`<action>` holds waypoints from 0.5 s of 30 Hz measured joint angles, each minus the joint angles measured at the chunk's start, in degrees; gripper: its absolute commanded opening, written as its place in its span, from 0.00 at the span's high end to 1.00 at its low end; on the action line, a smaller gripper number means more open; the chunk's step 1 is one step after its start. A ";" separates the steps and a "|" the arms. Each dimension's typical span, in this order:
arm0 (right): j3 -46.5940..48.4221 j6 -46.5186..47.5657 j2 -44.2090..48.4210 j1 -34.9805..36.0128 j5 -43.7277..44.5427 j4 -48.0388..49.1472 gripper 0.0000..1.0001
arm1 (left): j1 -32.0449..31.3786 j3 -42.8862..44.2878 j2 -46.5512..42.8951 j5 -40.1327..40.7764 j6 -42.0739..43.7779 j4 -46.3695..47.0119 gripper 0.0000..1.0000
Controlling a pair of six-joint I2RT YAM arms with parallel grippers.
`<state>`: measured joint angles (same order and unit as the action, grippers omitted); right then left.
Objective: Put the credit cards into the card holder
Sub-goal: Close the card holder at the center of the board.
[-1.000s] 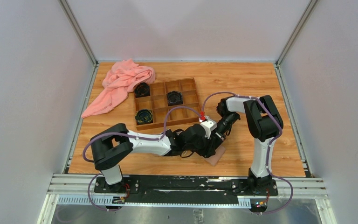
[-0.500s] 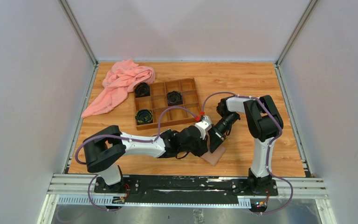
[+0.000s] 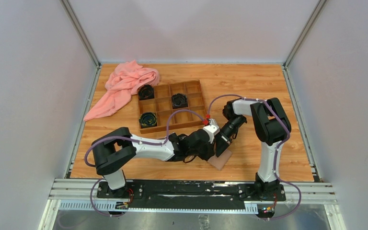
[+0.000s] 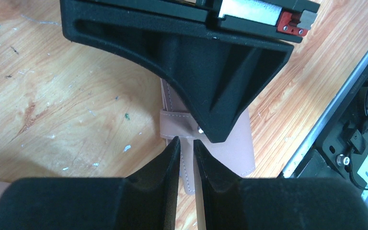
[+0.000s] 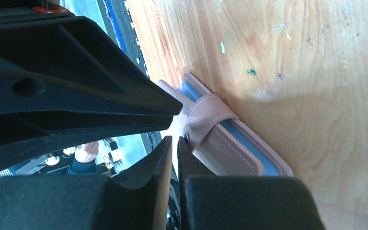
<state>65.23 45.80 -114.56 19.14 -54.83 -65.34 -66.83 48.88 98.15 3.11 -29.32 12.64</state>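
Hanging my left hand (image 4: 187,140) and right hand (image 5: 174,139) above the card holder (image 4: 235,153), both nearly closed, grip I cannot tell.

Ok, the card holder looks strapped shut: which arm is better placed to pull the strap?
Neither clearly: the left tool points straight at the strap across the card holder; the right tool is right at the strap too.

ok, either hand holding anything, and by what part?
Cannot tell. Left hand and right hand are nearly closed at the strap of the card holder; whether either pinches it is hidden.
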 measured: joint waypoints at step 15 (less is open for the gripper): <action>0.00 0.07 0.00 0.00 0.02 -0.09 0.87 | 0.00 2.19 2.67 0.11 0.39 0.07 0.80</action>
<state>65.23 45.87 -114.56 19.14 -54.81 -65.43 -66.83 51.07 100.82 3.22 -28.93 12.71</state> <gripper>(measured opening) 0.127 0.204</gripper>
